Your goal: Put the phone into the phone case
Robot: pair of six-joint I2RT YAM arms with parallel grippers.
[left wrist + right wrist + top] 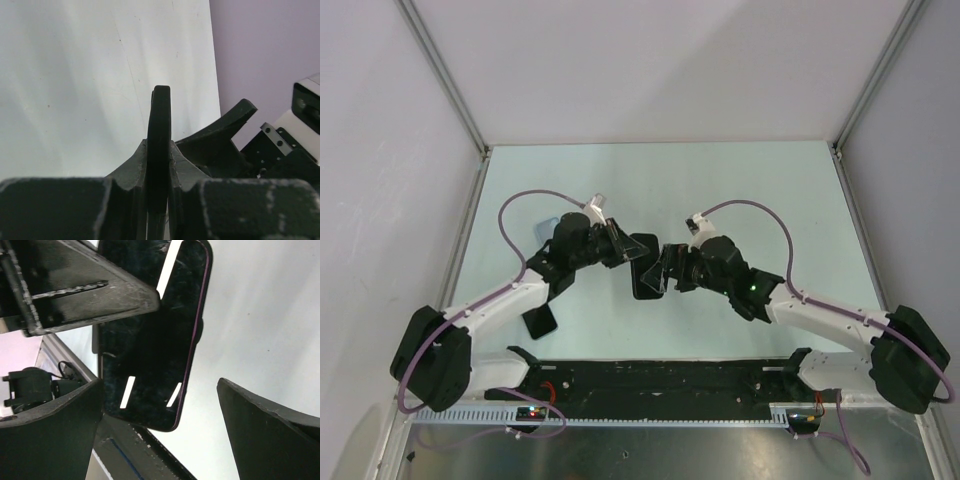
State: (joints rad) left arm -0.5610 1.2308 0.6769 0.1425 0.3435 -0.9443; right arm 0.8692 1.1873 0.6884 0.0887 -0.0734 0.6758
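Note:
A dark glossy phone with a thin purplish rim hangs above the table between the two arms. My left gripper is shut on it; in the left wrist view the slab shows edge-on between the pads. In the top view the left gripper reaches in from the left. My right gripper stands wide open, its fingers either side of the phone's lower corner without touching it. The left gripper's finger crosses the phone's top. I cannot tell whether the rim is the phone case.
A plain black slab lies on the pale table beside the left arm. A black rail runs along the near edge. Metal frame posts and white walls enclose the back and sides.

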